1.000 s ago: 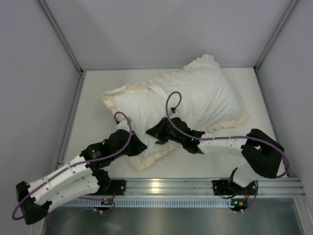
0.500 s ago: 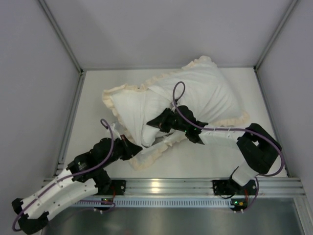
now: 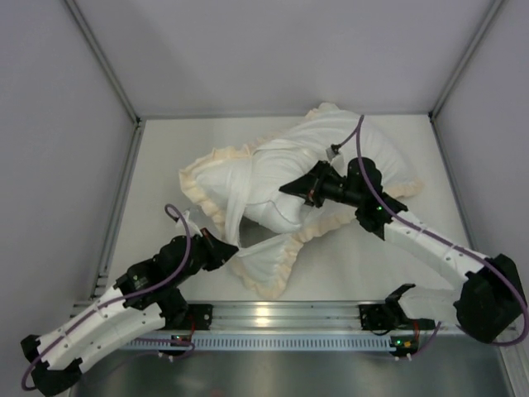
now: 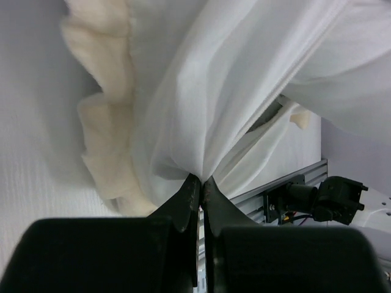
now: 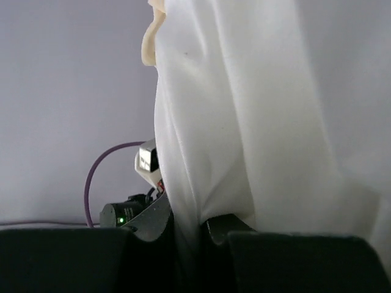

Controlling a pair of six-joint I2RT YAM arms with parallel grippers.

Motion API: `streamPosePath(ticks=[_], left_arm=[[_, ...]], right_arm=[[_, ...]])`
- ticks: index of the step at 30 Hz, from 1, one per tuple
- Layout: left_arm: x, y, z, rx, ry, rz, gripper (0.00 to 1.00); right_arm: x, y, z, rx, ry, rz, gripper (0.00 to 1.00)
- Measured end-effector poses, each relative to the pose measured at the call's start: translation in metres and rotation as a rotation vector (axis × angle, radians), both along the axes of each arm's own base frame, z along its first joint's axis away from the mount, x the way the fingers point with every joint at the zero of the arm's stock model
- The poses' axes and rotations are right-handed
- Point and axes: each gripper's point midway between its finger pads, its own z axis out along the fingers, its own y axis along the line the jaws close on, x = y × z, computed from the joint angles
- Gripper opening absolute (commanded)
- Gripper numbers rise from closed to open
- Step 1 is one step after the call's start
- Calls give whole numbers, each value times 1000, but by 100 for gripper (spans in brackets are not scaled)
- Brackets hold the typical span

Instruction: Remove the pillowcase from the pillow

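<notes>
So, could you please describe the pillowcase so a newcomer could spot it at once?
In the middle of the white table lies one big white bundle. The pillowcase is its loose outer cover, and its cream ruffled edge sets it apart from the plain plump pillow it wraps.

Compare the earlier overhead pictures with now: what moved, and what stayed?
The right gripper swung toward the far right, lifting and dragging the pillow along. The left gripper drew back slightly, pulling the cloth taut between them. Both stayed shut, the left on the pillowcase and the right on the pillow.
</notes>
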Motion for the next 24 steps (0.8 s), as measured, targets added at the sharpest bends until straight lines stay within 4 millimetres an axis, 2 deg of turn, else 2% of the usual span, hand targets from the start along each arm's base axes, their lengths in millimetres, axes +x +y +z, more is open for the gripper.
streamPosePath(ticks=[4,7,11,14,17,18,19,22,24], left_arm=[[6,2,-2,40,26,43,0],[14,1,-1,74,37,76,0],[26,-7,-11,166,74,91,0],[33,-18,-21,256,109,73,4],[36,-22,-33,330,135,51,23],[35,-20,-36,347,141,45,29],[33,-16,-39,369,147,41,39],[25,-4,-39,383,141,27,57],[16,2,-37,360,130,3,61]], right_arm=[[-26,-18,15,-31,-58,33,0],[-50,-37,16,-68,-106,42,0],[-81,-63,2,-117,-142,41,0],[-99,-77,-18,-165,-148,45,0],[-107,-85,-44,-222,-136,52,0],[-108,-87,-52,-240,-134,50,0],[-109,-90,-60,-258,-128,50,0],[-112,-99,-86,-321,-102,41,0],[-113,-102,-101,-357,-82,39,0]])
